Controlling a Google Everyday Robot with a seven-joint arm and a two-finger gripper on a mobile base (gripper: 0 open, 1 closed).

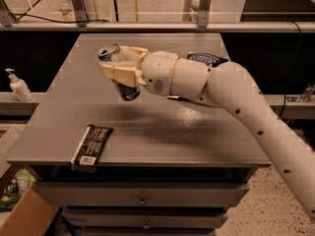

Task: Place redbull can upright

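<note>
The redbull can (129,91) is a slim blue and silver can with a silver top, tilted a little to the left. My gripper (119,66) is shut on the can, with tan fingers (121,74) across its middle. It holds the can above the left-centre of the grey table (187,132), clear of the surface. The white arm reaches in from the right.
A dark snack bar packet (90,147) lies at the table's front left edge. A dark bag (206,58) lies behind the arm at the back right. A white pump bottle (18,85) stands on a shelf to the left. Drawers sit below the tabletop.
</note>
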